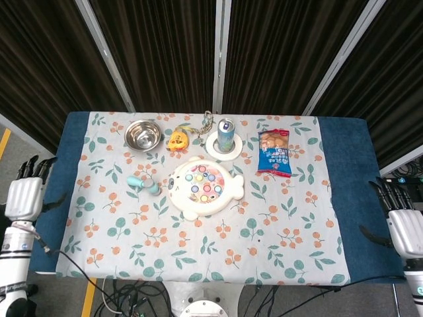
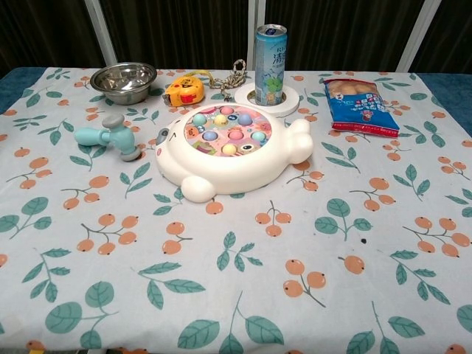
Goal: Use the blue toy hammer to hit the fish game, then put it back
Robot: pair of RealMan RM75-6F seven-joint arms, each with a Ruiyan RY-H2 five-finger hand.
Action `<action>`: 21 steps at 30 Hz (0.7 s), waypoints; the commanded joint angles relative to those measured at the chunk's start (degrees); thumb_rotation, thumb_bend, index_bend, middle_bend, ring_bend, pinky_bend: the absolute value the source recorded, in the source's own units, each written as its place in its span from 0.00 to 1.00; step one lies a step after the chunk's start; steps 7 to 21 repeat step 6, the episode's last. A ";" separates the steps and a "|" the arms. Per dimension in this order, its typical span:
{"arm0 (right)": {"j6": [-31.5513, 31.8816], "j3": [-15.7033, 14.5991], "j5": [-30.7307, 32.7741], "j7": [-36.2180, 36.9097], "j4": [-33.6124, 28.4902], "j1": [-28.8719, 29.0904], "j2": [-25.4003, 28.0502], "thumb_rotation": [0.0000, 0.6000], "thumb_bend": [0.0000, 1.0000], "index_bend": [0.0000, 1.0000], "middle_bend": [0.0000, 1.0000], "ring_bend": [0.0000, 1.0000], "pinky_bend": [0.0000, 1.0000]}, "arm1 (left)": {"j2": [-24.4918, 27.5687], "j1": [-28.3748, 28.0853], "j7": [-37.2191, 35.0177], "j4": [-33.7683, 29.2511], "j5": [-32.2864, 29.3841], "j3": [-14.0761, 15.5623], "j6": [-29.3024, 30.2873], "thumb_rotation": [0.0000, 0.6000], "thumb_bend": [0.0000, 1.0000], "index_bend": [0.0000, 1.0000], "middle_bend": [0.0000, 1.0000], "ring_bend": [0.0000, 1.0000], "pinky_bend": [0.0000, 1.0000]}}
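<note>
The blue toy hammer (image 1: pixel 143 184) (image 2: pixel 109 137) lies flat on the tablecloth, just left of the fish game, and nothing touches it. The white fish game (image 1: pixel 203 186) (image 2: pixel 229 147) sits mid-table with several coloured fish in its round top. My left hand (image 1: pixel 25 194) hangs off the table's left edge, fingers apart and holding nothing, far from the hammer. My right hand (image 1: pixel 403 226) stays beyond the right edge, also holding nothing with its fingers extended. Neither hand shows in the chest view.
A steel bowl (image 1: pixel 143 134) (image 2: pixel 125 78), a yellow tape measure (image 1: pixel 176 140) (image 2: pixel 184 91) with a chain, a drink can (image 1: pixel 225 134) (image 2: pixel 270 55) on a white coaster, and a blue snack bag (image 1: pixel 275 152) (image 2: pixel 360 96) line the far side.
</note>
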 commanded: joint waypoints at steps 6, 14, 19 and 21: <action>0.59 -0.82 -1.10 -0.60 -0.51 -0.18 -0.96 1.00 0.10 0.00 0.02 0.00 0.00 | 0.10 9.20 4.29 -5.91 6.13 5.16 11.83 1.00 0.24 0.13 0.16 0.01 0.08; 0.59 -0.82 -1.10 -0.60 -0.51 -0.18 -0.96 1.00 0.10 0.00 0.02 0.00 0.00 | 0.10 9.20 4.29 -5.91 6.13 5.16 11.83 1.00 0.24 0.13 0.16 0.01 0.08; 0.59 -0.82 -1.10 -0.60 -0.51 -0.18 -0.96 1.00 0.10 0.00 0.02 0.00 0.00 | 0.10 9.20 4.29 -5.91 6.13 5.16 11.83 1.00 0.24 0.13 0.16 0.01 0.08; 0.59 -0.82 -1.10 -0.60 -0.51 -0.18 -0.96 1.00 0.10 0.00 0.02 0.00 0.00 | 0.10 9.20 4.29 -5.91 6.13 5.16 11.83 1.00 0.24 0.13 0.16 0.01 0.08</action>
